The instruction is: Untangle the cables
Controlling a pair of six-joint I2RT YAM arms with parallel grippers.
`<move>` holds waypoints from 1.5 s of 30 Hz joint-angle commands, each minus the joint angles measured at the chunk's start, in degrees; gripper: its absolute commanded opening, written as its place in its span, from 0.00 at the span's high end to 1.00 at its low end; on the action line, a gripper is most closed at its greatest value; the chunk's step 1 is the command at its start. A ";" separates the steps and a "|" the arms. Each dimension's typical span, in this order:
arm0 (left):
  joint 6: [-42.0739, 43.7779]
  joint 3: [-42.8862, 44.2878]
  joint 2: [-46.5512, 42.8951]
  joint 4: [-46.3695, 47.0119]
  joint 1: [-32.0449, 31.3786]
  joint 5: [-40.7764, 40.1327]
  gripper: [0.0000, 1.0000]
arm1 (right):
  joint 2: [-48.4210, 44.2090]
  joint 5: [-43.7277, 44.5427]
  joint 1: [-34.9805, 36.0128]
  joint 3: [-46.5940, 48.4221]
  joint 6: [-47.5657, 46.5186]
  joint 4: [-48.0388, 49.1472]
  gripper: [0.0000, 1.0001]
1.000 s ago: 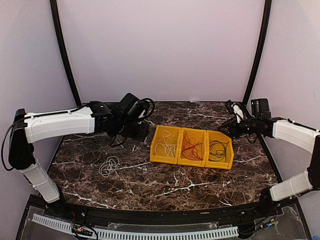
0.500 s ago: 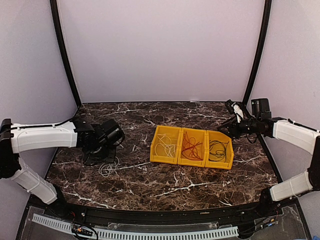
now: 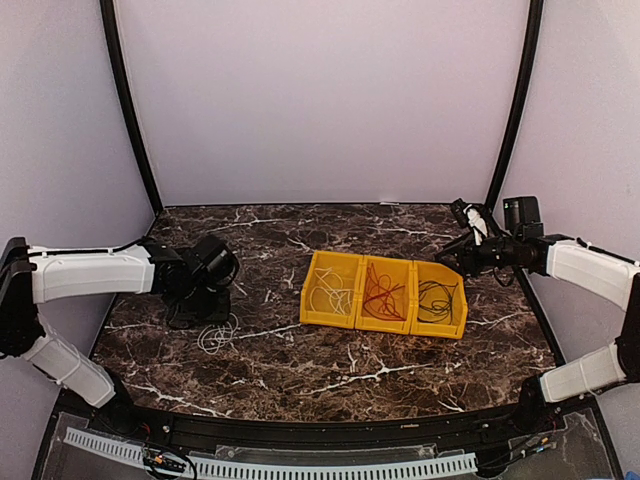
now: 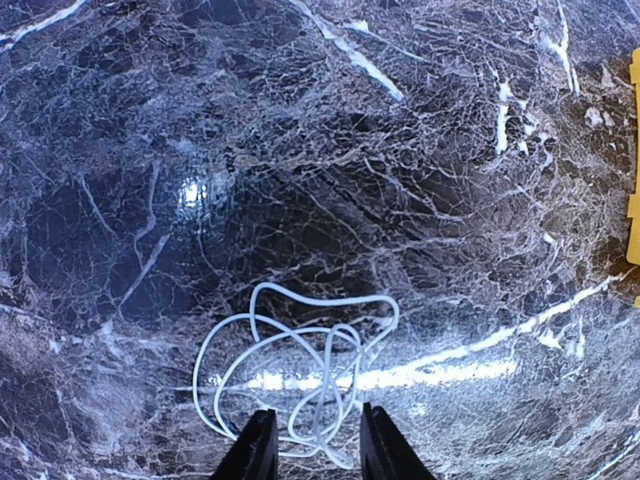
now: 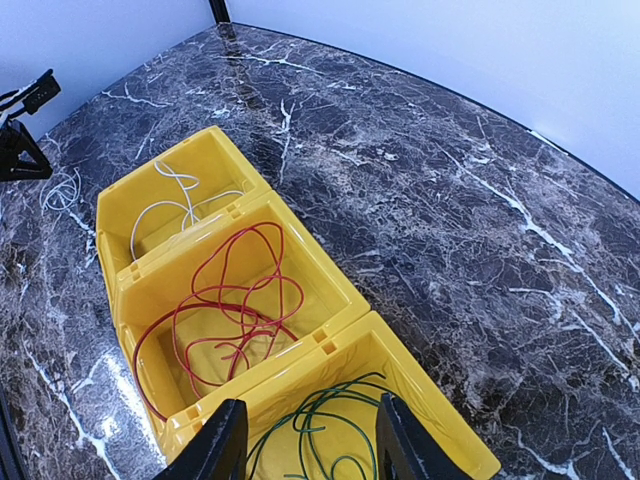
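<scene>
A loose white cable (image 3: 218,333) lies coiled on the marble left of the bins. My left gripper (image 3: 197,316) points down at it. In the left wrist view that white cable (image 4: 300,365) has its near loops between my left gripper's (image 4: 315,445) parted fingertips, and the jaws stand open. Another white cable (image 5: 165,205), a red cable (image 5: 225,310) and a dark cable (image 5: 335,435) each lie in their own yellow bin. My right gripper (image 5: 310,435) hovers open above the dark cable's bin and holds nothing.
Three joined yellow bins (image 3: 304,300) stand in a row at the table's middle. The right arm (image 3: 590,265) reaches in from the right edge. Dark marble (image 3: 330,370) spreads in front of the bins.
My left arm swung away from the bins, leftward and down onto the loose white cable, and its jaws have narrowed. The right arm has not moved.
</scene>
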 commanded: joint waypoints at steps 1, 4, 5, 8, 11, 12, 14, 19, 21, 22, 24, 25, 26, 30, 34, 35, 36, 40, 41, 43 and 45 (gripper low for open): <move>1.26 -0.21 1.75 2.05 0.51 1.82 0.72 | -0.90 -0.90 0.05 0.54 -0.48 0.53 0.54; 1.64 -0.12 3.33 2.16 0.64 1.67 0.78 | -1.08 -0.79 0.05 0.47 -0.62 0.61 0.54; 1.80 -0.09 3.55 2.19 0.65 1.88 0.79 | -1.16 -0.78 0.05 0.39 -0.63 0.61 0.54; 2.63 0.59 3.68 2.12 0.65 2.93 0.95 | -1.17 -0.78 0.05 0.36 -0.61 0.61 0.54; 4.42 1.50 2.02 2.70 0.65 4.92 1.00 | -1.30 -1.10 0.25 0.41 -0.58 0.58 0.54; 5.34 1.76 0.46 2.99 0.65 5.29 1.00 | -1.42 -1.12 0.51 0.44 -0.63 0.58 0.54; 7.29 2.23 -2.31 4.33 0.62 7.32 1.00 | -2.06 -1.14 1.57 0.68 -1.14 0.22 0.54; 13.08 3.13 -11.03 9.72 0.02 16.30 1.00 | -2.72 -0.11 8.10 3.62 -2.28 -1.04 0.54; 14.56 3.50 -13.72 10.32 -0.04 17.68 1.00 | -1.27 -0.64 11.20 6.25 -2.37 -2.40 0.54; 15.03 3.93 -14.42 10.36 -0.09 18.30 1.00 | -0.28 -1.01 13.02 7.83 -2.73 -3.42 0.54; 16.20 4.56 -16.42 10.82 -0.07 19.42 1.00 | 1.95 -0.65 17.16 11.15 -3.99 -5.64 0.55; 16.75 4.76 -17.79 11.52 -0.08 19.89 1.00 | 3.11 -0.17 19.56 12.95 -4.65 -7.05 0.54; 16.87 4.77 -18.43 12.06 -0.12 20.61 1.00 | 4.36 0.54 21.83 14.55 -5.15 -7.78 0.54; 16.52 4.15 -22.66 16.88 -0.12 21.76 1.00 | 9.98 1.77 30.89 20.86 -5.12 -9.15 0.52; 15.03 2.92 -26.52 20.96 -0.14 22.34 1.00 | 17.13 1.74 35.56 25.71 -1.10 -5.75 0.48; 14.82 2.77 -26.88 21.44 -0.14 22.35 1.00 | 19.27 1.31 36.36 27.55 0.50 -5.61 0.47; 14.56 2.86 -27.48 22.04 -0.14 22.50 1.00 | 21.76 0.69 37.23 29.45 1.15 -6.05 0.47; 14.10 4.37 -28.57 22.30 -0.14 22.50 1.00 | 29.62 0.40 40.64 35.67 3.26 -5.68 0.46; 14.05 4.75 -28.61 22.28 -0.18 22.71 1.00 | 31.35 -0.35 41.04 36.91 4.19 -5.19 0.45; 13.72 5.91 -28.76 22.16 -0.22 22.28 1.00 | 33.86 -1.76 41.86 39.31 5.79 -4.74 0.43; 13.03 6.78 -29.07 22.50 -0.23 21.49 1.00 | 35.12 -3.86 42.64 40.55 7.14 -3.45 0.42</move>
